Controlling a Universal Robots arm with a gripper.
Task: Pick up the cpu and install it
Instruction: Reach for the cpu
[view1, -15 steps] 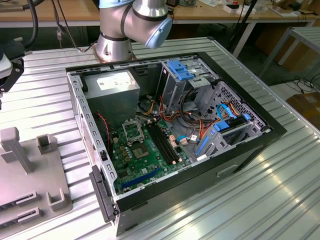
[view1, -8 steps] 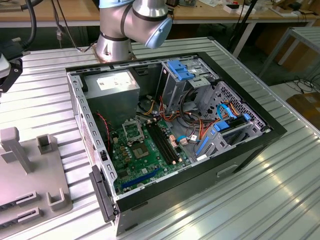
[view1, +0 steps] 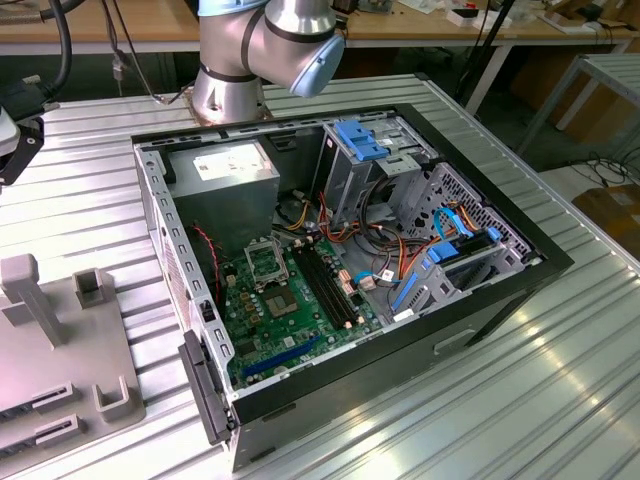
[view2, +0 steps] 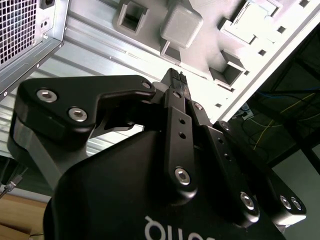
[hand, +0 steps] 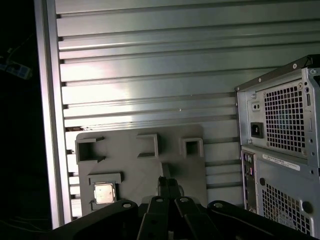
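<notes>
The cpu (hand: 105, 193), a small square chip with a silver-grey top, lies in a recessed holder at one corner of the grey fixture plate (hand: 135, 170). My gripper (hand: 167, 184) hovers over that plate, off to the side of the cpu and not touching it. Its black fingers (view2: 175, 82) are pressed together with nothing between them. In the exterior view the same plate (view1: 60, 340) lies at the left, beside the open computer case (view1: 340, 250). The framed socket (view1: 262, 262) sits on the green motherboard inside the case.
The case's back panel (hand: 280, 135), with vent grilles and a power inlet, stands close to the plate. Raised grey blocks (view2: 180, 25) stick up from the plate. The arm's base (view1: 235, 70) stands behind the case on the ribbed aluminium table (view1: 500, 400).
</notes>
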